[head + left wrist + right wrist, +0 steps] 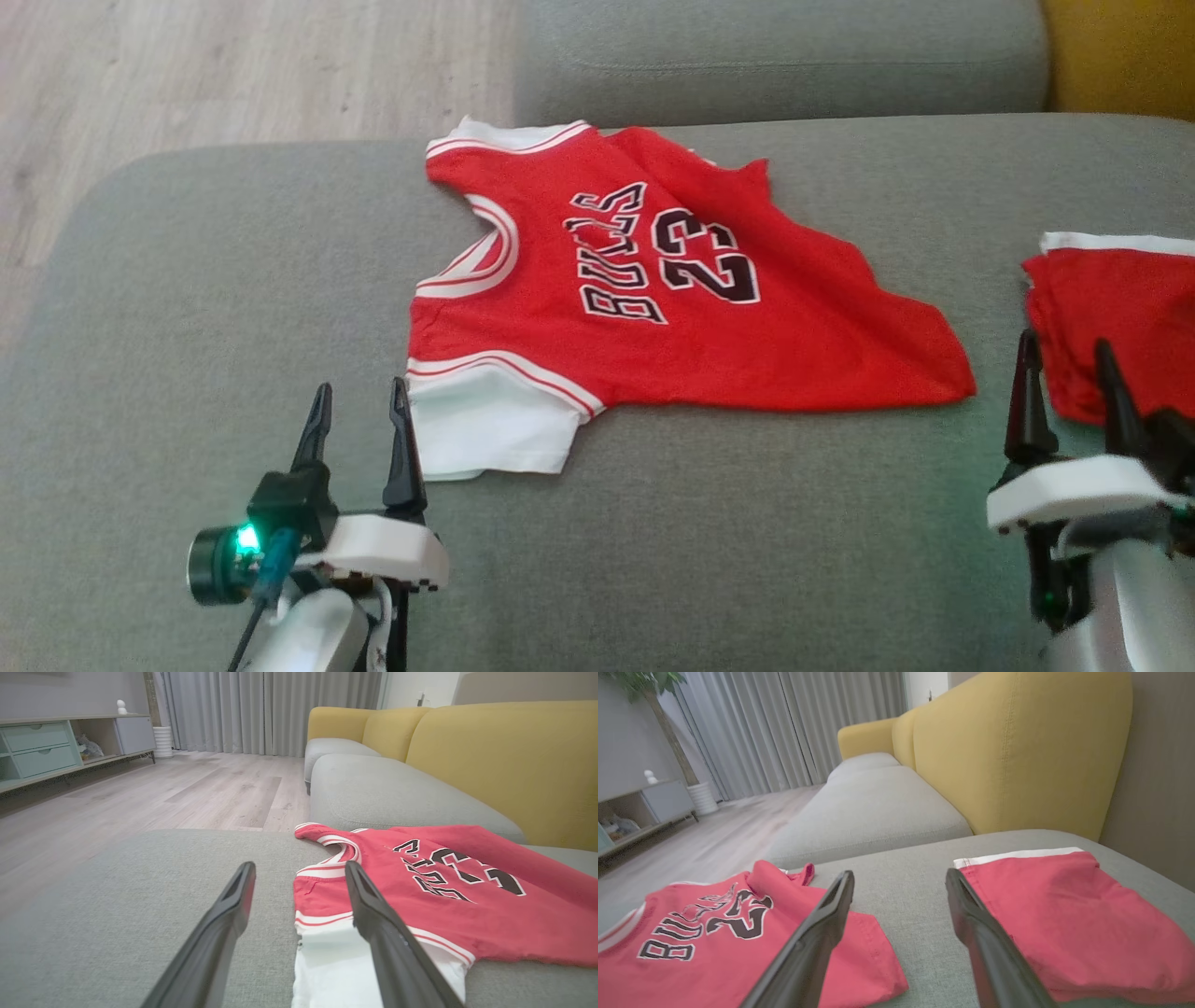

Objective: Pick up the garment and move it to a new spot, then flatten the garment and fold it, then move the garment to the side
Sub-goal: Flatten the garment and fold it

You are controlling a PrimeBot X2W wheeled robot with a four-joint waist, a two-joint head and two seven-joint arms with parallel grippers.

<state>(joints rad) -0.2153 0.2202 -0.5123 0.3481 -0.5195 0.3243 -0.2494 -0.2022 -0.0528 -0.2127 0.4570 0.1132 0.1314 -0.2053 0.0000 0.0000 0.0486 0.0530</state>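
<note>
Spanning the ground beneath both grippers: grey sofa cushion [187, 280]. Red jersey [775, 317], spread flat with its lettering up; white sleeve just right of the left gripper [362, 387], hem corner ahead-left of the right gripper [1066, 341]. Second red garment [1120, 308], white-banded, just ahead-right of the right gripper. Both grippers: fingers spread apart, holding nothing.

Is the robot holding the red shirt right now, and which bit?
No, nothing is held. The left gripper and right gripper are both open, and the red jersey lies loose on the grey cushion.
</note>
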